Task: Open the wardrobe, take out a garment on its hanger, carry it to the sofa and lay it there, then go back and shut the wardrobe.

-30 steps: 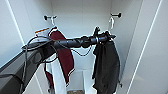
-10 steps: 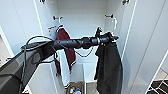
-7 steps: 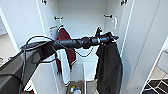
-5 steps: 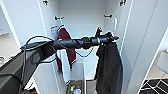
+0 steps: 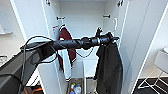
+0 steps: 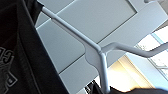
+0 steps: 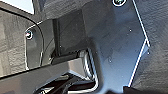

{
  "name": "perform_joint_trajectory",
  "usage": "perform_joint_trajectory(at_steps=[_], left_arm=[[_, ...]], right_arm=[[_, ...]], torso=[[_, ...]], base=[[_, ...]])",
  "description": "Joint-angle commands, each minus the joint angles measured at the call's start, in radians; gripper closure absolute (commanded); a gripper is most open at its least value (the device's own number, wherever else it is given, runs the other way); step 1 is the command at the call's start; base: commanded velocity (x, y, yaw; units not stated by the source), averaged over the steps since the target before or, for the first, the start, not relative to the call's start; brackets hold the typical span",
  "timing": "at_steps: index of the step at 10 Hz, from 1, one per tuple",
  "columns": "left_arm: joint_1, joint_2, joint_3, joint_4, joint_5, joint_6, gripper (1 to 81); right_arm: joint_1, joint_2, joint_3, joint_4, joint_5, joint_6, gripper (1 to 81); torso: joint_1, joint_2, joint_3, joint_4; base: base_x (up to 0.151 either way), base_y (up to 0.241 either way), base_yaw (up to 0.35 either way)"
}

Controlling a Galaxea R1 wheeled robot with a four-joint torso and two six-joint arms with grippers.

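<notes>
Since earlier: left gripper with limp black short-sleeved garment at unchanged height, slim pale hanger hook off rail. Garment hangs straight below gripper, right side of open white wardrobe. Finger state: left nearly closed, right cannot tell. Maroon jacket left, untouched.

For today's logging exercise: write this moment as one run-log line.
wardrobe: open | left gripper: at black garment, hanger close by | maroon jacket: hanging inside

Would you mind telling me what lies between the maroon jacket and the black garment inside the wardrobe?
In the head view, mostly white back wall separates the maroon jacket and the black garment; the left arm crosses in front.
</notes>
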Motion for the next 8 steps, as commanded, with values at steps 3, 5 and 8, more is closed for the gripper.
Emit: perform_joint_trajectory(at_steps=[3, 5, 8], left_arm=[[-0.188, -0.008, 0.003, 0.024, -0.036, 0.016, 81.1], [-0.183, -0.008, 0.003, 0.025, -0.038, 0.016, 81.1], [-0.177, -0.011, 0.013, 0.031, -0.036, 0.016, 81.1]], right_arm=[[0.039, 0.008, 0.007, 0.003, -0.056, 0.001, 1.0], [0.041, 0.008, 0.007, 0.003, -0.056, 0.001, 1.0], [0.041, 0.008, 0.007, 0.001, -0.056, -0.001, 1.0]], torso=[[0.0, 0.0, 0.0, 0.0], [0.0, 0.0, 0.0, 0.0], [-0.001, -0.001, 0.0, 0.0]], base=[[-0.103, 0.0, 0.0], [-0.091, 0.0, 0.0], [0.0, 0.0, 0.0]])
